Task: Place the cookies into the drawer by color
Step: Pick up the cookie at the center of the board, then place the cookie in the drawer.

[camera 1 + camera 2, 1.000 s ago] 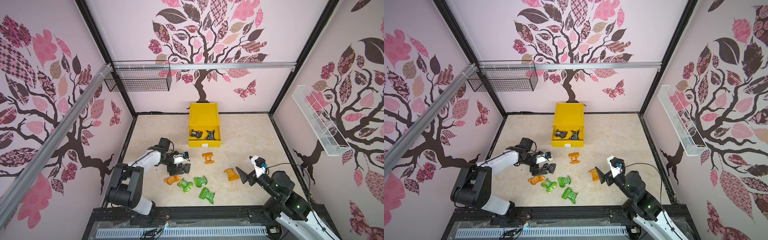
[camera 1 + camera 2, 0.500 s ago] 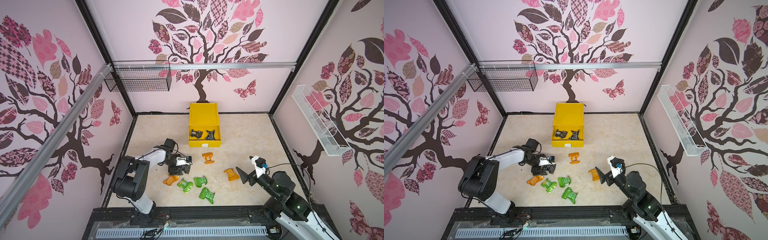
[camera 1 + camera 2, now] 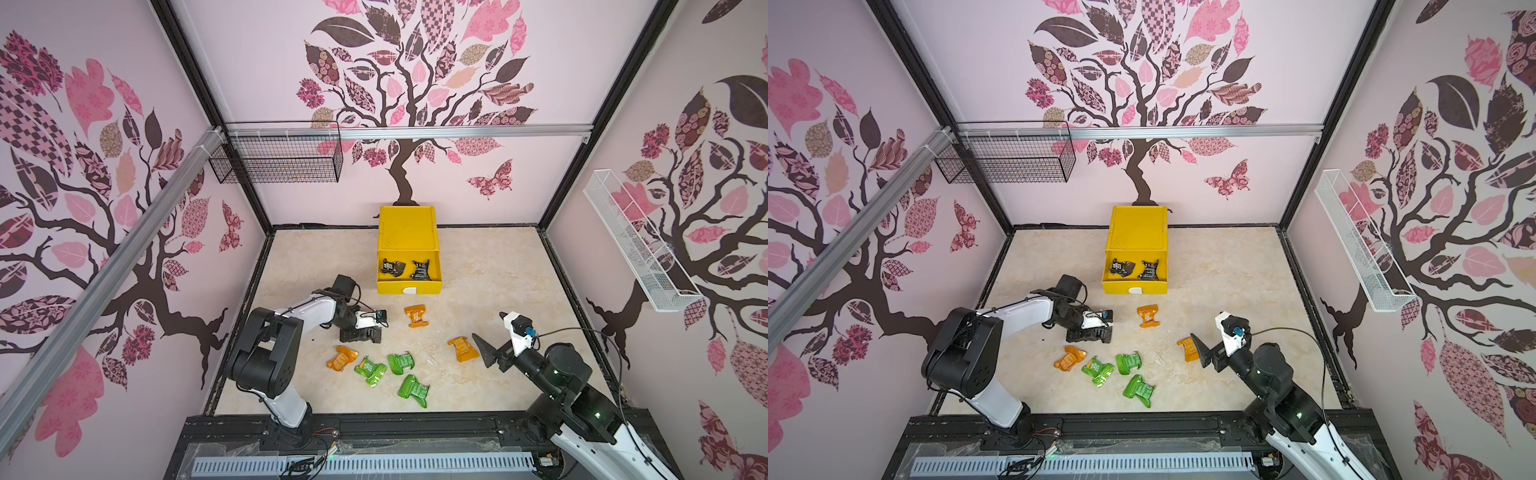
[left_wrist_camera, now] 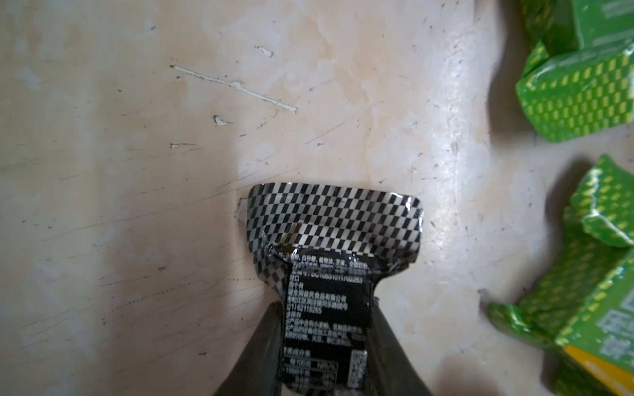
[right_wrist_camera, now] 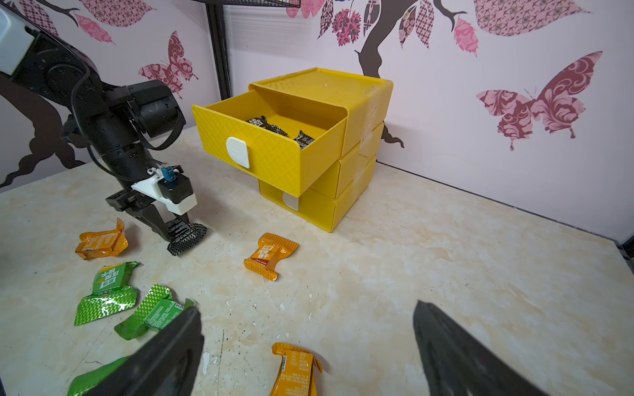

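The left gripper [image 4: 324, 310] has its fingers [image 4: 266, 343] pressed against both sides of a black cookie packet [image 4: 332, 219], gripping its narrow printed middle while the checkered flared end sticks out ahead, low at the bench [image 3: 498, 270]. Whether that end rests on the surface cannot be told. This is left of the bench's centre, in front of the yellow drawer chest [image 3: 407, 228], which stands against the middle of the back edge. Its top drawer [image 5: 264, 151] is pulled out, with two black packets [image 3: 392, 267] inside. The right gripper [image 5: 307, 307] hangs spread wide and holds nothing, near the right front, just beside one orange packet [image 3: 462, 348]. Another orange packet [image 3: 415, 316] lies before the drawer, a third [image 3: 341, 358] beside the three green packets [image 3: 401, 361] clustered toward the front edge.
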